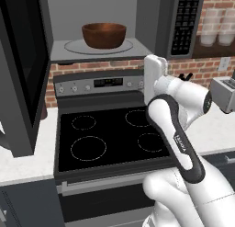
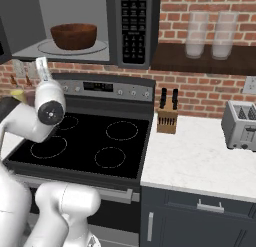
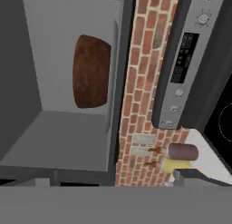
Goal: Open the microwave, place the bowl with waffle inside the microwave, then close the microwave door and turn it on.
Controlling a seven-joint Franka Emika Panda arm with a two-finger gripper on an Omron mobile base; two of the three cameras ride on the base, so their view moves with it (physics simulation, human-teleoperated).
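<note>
The microwave (image 1: pixel 156 19) hangs above the stove with its cavity exposed. The microwave door (image 1: pixel 23 70) is swung wide open to the left. Inside, the reddish-brown bowl (image 1: pixel 104 35) sits on the round glass turntable (image 1: pixel 73 48); the bowl (image 2: pixel 74 36) stands upright, and the waffle is hidden by its rim. In the rolled hand view the bowl (image 3: pixel 92 71) lies ahead in the grey cavity. My gripper (image 3: pixel 111 180) is open and empty, below and in front of the cavity. The gripper (image 2: pixel 42 67) points level and forward, toward the lower edge of the microwave. The black keypad (image 2: pixel 132 26) is right of the cavity.
A black stove (image 1: pixel 110 134) with a silver knob panel (image 1: pixel 98 83) is below the microwave. A knife block (image 2: pixel 167 118) and toaster (image 2: pixel 242 123) stand on the white counter (image 2: pixel 200 161) to the right. Two glass jars (image 2: pixel 205 33) sit on a shelf. The open door juts out over the left counter.
</note>
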